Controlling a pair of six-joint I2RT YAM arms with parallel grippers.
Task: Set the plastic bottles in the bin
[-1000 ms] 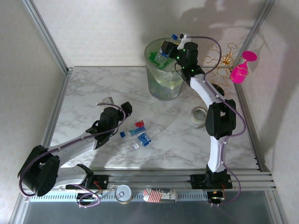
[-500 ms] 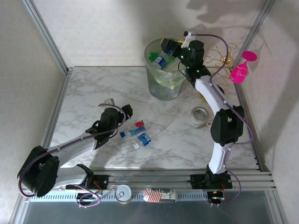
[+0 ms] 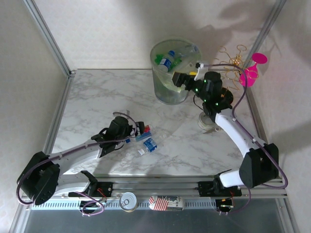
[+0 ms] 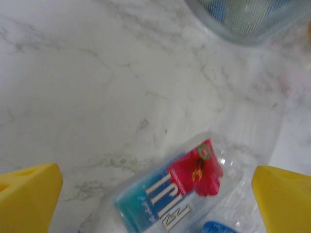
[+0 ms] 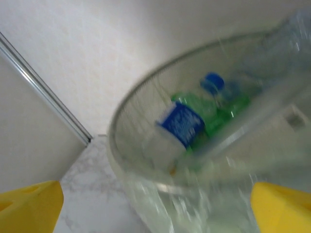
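Two plastic bottles lie on their sides near the middle of the worktop, a little toward its near edge. Both have their long axes running diagonally from near-left to far-right. The red-flower bottle is clear, with a teal and white label bearing a red hibiscus. Its near-left end carries its blue cap. Just beside it, on the near side, lies the blue-labelled bottle, also clear, with a pale cap pointing toward the near-left.

The left end effector hangs low over the red-flower bottle's near-left end. Its yellow fingers are spread wide to either side of that bottle and pinch nothing.

More bottles sit in the bin, a tall translucent pale green bucket at the middle of the far edge. Among them is a clear bottle with a blue label beside a green bottle, both tilted; the right wrist view is blurred.

The right end effector is just at the bin's near rim, its jaws spread and holding nothing.

A tape roll lies toward the right edge, and a pink goblet stands at the far-right corner. A tin can sits in front of the near edge.
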